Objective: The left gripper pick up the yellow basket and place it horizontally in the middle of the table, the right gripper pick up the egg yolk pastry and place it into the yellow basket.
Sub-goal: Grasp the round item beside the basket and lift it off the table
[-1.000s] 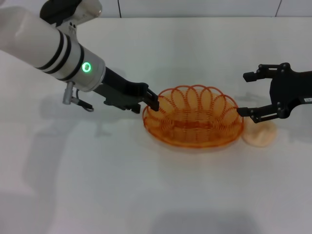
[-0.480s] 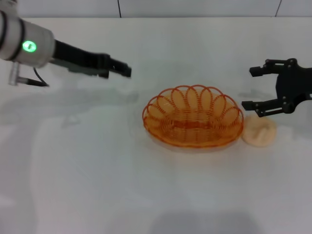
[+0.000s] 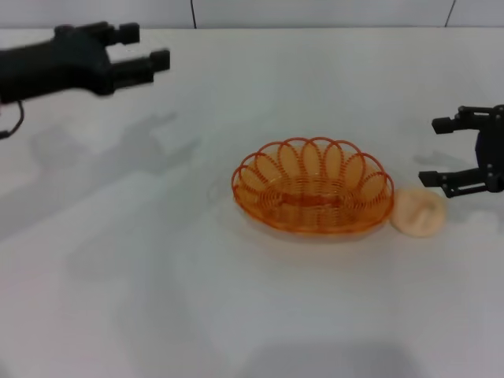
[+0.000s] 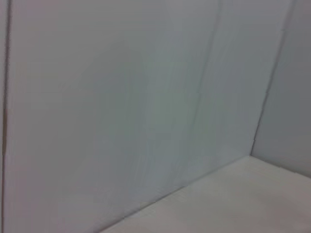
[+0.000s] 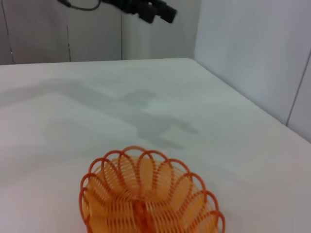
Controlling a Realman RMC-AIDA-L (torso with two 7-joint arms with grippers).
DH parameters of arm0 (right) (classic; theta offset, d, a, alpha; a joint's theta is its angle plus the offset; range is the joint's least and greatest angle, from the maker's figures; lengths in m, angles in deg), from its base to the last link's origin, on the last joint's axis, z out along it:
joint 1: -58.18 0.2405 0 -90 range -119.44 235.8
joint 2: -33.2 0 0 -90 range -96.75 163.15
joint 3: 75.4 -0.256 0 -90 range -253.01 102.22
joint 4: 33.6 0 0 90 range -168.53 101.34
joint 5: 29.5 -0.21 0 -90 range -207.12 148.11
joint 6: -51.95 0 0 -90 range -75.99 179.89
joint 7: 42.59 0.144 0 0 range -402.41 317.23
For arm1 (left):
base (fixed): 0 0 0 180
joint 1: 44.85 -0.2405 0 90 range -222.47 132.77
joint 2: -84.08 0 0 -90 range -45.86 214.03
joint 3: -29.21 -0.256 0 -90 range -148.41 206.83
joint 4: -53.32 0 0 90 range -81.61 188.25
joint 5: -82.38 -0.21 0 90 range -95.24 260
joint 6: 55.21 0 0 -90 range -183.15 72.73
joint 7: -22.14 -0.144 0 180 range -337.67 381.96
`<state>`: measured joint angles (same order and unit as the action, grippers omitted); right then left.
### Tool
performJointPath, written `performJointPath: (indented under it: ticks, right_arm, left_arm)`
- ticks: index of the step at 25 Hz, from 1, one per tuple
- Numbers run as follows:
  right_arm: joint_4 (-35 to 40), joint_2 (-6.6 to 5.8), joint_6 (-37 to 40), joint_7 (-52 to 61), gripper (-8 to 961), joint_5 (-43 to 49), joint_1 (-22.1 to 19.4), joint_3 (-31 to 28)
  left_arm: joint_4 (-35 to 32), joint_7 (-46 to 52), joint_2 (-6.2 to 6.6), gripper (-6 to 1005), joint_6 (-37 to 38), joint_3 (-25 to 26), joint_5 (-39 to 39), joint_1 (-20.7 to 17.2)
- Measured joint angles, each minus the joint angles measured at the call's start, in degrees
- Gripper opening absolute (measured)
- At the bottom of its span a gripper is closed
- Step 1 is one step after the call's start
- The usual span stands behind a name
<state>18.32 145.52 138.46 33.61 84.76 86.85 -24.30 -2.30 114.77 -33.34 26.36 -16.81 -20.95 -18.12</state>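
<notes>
The yellow basket [image 3: 313, 197] lies flat on the white table [image 3: 157, 276], long side across, near the middle; it also shows in the right wrist view [image 5: 146, 199]. The egg yolk pastry [image 3: 418, 213] rests on the table just right of the basket's rim. My right gripper [image 3: 453, 151] is open, hovering just above and right of the pastry with nothing between its fingers. My left gripper [image 3: 146, 47] is open and empty, raised at the far left, well away from the basket; the right wrist view shows it far off [image 5: 155, 9].
A pale wall [image 4: 121, 97] fills the left wrist view, meeting the table's back edge. Wall panels also stand behind the table in the right wrist view.
My left gripper let go of the basket's left rim and pulled up and away to the far left. The right gripper drifted slightly right beside the pastry.
</notes>
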Motion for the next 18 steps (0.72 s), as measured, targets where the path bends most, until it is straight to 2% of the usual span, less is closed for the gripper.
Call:
performJointPath:
  ticks: [4,7,10,18]
  right_arm:
    - [0.00,-0.77,1.27,0.00,868,0.03,-0.26,-0.50]
    - [-0.06,-1.45,1.86,0.29,868,0.10,-0.21,-1.11]
    - [-0.07,-2.28,2.46,1.29,868,0.80,0.36,-1.27]
    - [0.02,-3.29,5.42,5.68,868,6.42,2.34,-1.25]
  left_arm:
    - [2.38,-10.96,0.10,706,3.25,-0.01,1.23,-2.55]
    - [5.54,-17.02,1.51,706,6.96,-0.07,-0.31,-3.68]
    - [6.00,-18.39,2.60,706,9.30,0.19,-3.98,-4.96]
    - [5.11,-21.82,3.79,707,17.47,1.65,-8.98,-8.89]
